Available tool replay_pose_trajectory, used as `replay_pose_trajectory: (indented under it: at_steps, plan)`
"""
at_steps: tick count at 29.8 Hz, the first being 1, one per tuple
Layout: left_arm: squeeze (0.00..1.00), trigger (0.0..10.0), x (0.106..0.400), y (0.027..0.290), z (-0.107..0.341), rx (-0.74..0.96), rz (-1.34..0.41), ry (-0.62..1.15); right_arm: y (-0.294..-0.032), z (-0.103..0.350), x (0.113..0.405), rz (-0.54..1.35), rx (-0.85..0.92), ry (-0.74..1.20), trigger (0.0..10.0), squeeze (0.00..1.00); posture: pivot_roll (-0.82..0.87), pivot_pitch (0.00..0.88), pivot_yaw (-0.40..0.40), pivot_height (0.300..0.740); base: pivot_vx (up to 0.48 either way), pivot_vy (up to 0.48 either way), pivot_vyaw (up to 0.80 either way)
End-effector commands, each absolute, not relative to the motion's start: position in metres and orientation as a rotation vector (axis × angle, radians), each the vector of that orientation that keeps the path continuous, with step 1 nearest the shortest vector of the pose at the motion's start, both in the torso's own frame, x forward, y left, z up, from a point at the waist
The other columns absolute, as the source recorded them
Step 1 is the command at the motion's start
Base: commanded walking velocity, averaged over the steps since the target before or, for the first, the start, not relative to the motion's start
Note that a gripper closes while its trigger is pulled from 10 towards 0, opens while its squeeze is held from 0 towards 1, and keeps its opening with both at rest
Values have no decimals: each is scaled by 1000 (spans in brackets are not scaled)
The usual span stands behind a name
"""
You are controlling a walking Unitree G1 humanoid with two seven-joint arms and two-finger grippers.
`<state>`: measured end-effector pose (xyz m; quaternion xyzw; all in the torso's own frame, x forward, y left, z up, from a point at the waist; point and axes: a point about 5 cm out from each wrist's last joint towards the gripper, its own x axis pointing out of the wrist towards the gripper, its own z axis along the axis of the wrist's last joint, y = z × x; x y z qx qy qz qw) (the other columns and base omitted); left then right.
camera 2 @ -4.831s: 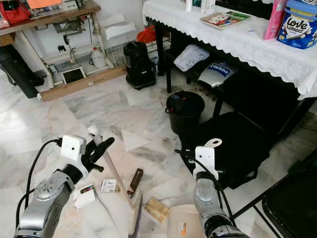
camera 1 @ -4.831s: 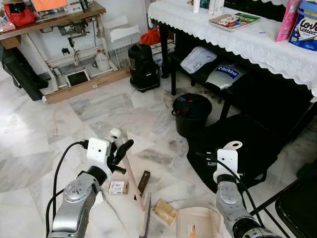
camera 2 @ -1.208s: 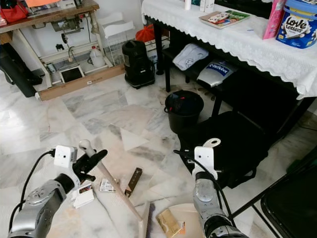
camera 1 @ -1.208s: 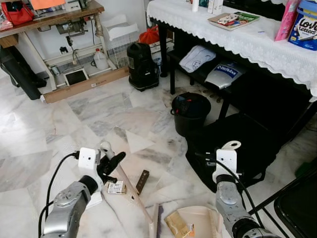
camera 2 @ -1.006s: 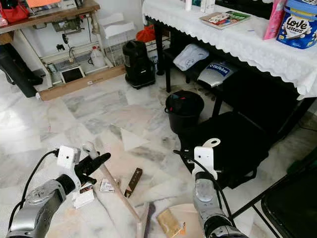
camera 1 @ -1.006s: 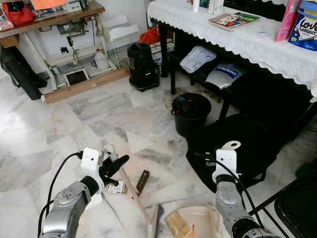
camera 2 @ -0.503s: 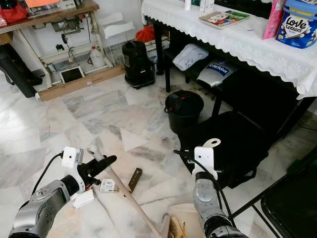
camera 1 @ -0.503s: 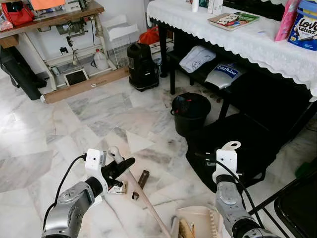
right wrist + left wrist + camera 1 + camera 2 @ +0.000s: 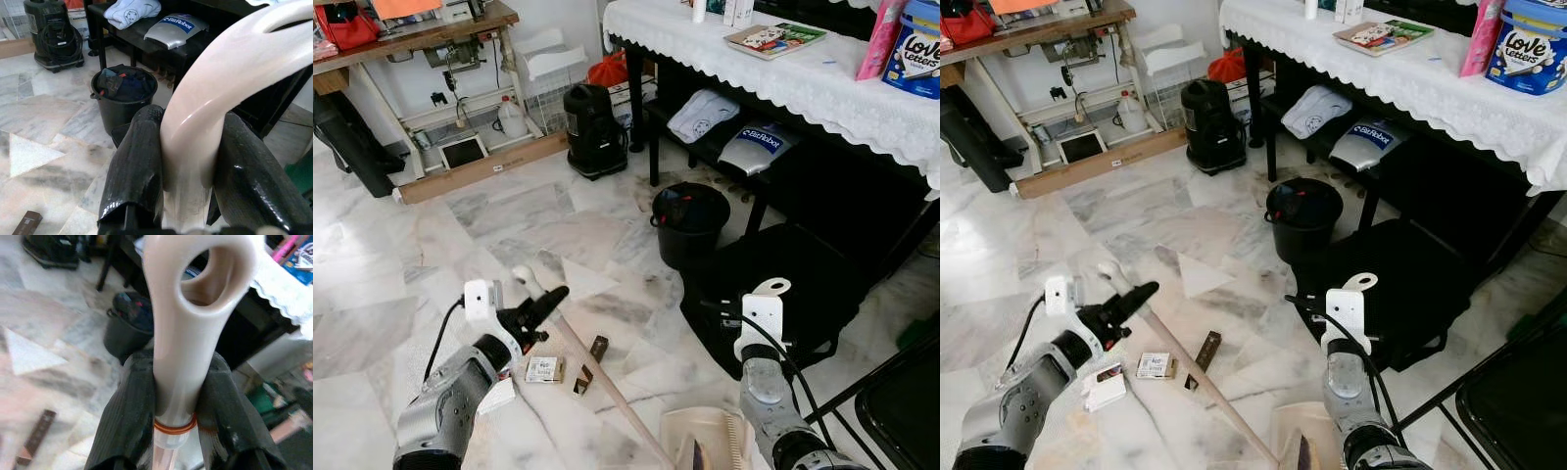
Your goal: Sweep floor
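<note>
Marble floor (image 9: pixel 401 255) (litter-strewn): left gripper (image 9: pixel 544 305) grips broom (image 9: pixel 597 377), right gripper (image 9: pixel 183 161) dustpan (image 9: pixel 705 436).

Head stereo pair: mounted high, facing forward and down onto the marble floor (image 9: pixel 401 255), mid-range. Both eyes share the black bucket (image 9: pixel 1303 211) near centre and the white-clothed tabletop (image 9: pixel 803 83) toward 1 o'clock.

Left wrist camera: very close, looking along its fingers (image 9: pixel 128 421), bucket beyond.

Right wrist camera: equally close behind its fingers (image 9: pixel 139 171), facing the same bucket and the floor also covered by the head pair.
</note>
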<state>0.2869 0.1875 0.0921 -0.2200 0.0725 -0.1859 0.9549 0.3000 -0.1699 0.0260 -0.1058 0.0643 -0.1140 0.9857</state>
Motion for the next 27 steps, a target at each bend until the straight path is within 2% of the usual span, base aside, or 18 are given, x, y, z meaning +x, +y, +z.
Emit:
replay_pose_trajectory:
  at_steps: [1, 3, 7, 11, 20, 27]
  plan:
    - [0, 10000, 293, 191, 117, -363, -344, 24, -164, 18, 296, -215, -182, 182, 10000, 0, 186, 37, 80, 740, 0, 0, 0]
    - [0, 10000, 295, 186, 130, -221, -334, -44, -166, 26, 301, -240, -152, 141, 10000, 0, 182, 30, 75, 740, 0, 0, 0]
    - [0, 10000, 298, 186, 140, -165, -271, -112, -169, 34, 305, -260, -134, 95, 10000, 0, 177, 22, 71, 740, 0, 0, 0]
    - [0, 10000, 299, 190, 150, -8, -190, -203, -177, 45, 309, -315, -72, 26, 10000, 0, 165, 0, 56, 740, 0, 0, 0]
    - [0, 10000, 295, 183, 151, 67, -141, -257, -182, 61, 313, -320, -54, -88, 10000, 0, 147, 0, 35, 740, 0, 0, 0]
    - [0, 10000, 289, 165, 137, 144, -180, -252, -184, 83, 316, -313, -46, -210, 10000, 0, 121, 0, 12, 740, 0, 0, 0]
